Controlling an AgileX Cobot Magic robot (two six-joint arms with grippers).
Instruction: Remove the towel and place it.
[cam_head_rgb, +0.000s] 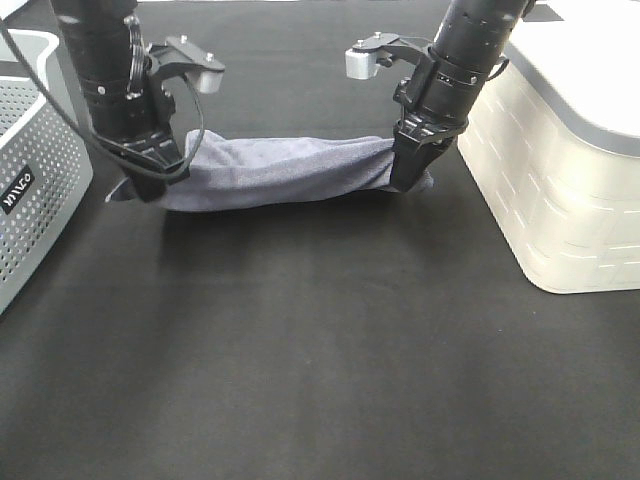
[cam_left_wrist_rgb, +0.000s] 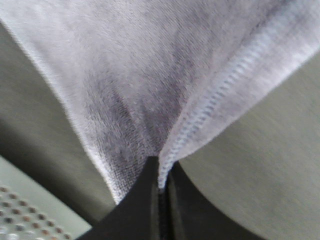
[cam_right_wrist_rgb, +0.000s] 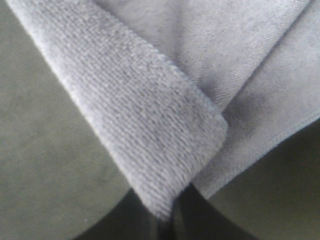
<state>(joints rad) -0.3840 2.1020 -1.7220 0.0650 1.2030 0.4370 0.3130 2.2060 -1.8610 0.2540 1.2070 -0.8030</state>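
Observation:
The grey-lavender towel (cam_head_rgb: 280, 170) hangs stretched in a sagging band between my two grippers, above the black table covering at the back middle. My left gripper (cam_head_rgb: 150, 188) is shut on the towel's left end; in the left wrist view the cloth (cam_left_wrist_rgb: 150, 90) with its stitched edge runs into the closed fingers (cam_left_wrist_rgb: 161, 200). My right gripper (cam_head_rgb: 408, 180) is shut on the right end; in the right wrist view a folded flap of towel (cam_right_wrist_rgb: 150, 115) is pinched at the fingers (cam_right_wrist_rgb: 167, 220).
A grey perforated basket (cam_head_rgb: 30, 170) stands at the left edge. A white lidded bin (cam_head_rgb: 560, 170) stands at the right. The black table covering (cam_head_rgb: 320, 360) spreads across the front.

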